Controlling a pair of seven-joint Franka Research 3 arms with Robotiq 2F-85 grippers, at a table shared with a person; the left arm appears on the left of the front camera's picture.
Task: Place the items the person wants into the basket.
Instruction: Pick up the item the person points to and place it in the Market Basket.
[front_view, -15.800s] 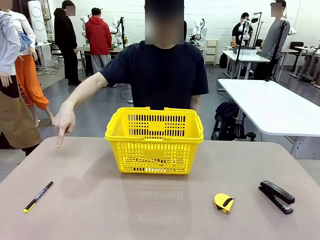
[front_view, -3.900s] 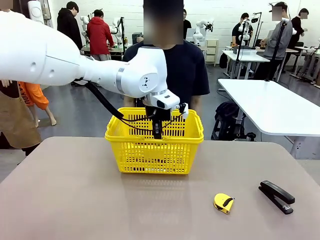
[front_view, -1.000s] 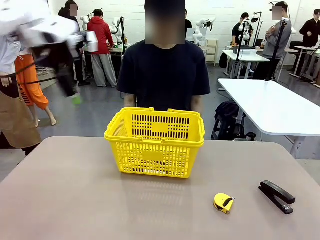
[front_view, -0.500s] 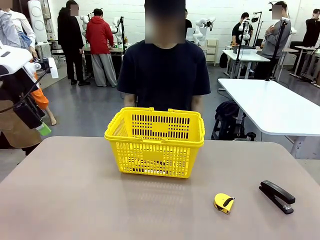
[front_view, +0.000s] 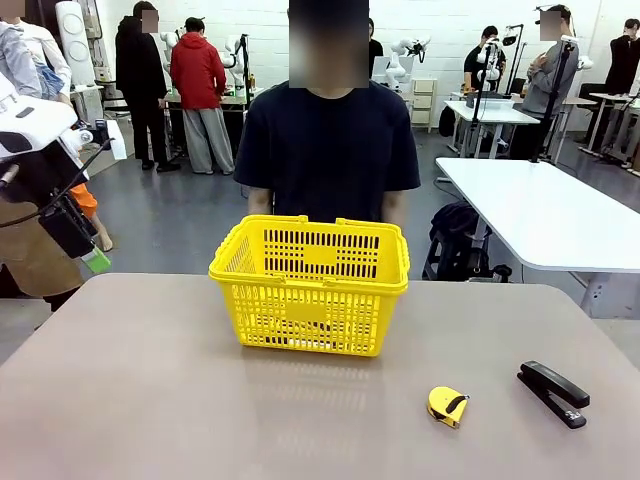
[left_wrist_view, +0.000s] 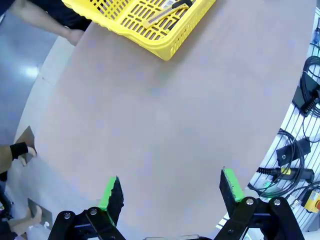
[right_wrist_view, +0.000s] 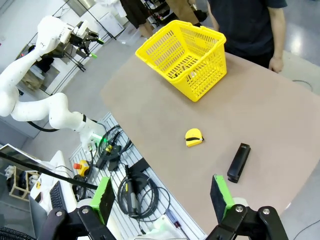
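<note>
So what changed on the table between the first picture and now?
The pen that lay at the table's left is gone; the person stopped pointing. The left gripper, over the basket seconds ago, has withdrawn left, open and empty. Basket, tape measure and stapler stayed put.

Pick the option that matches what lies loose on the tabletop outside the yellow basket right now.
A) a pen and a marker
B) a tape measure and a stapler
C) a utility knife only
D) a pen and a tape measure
B: on the table, the yellow tape measure and the black stapler lie to the robot's right of the yellow basket, while the slim tools already lie inside it.
</note>
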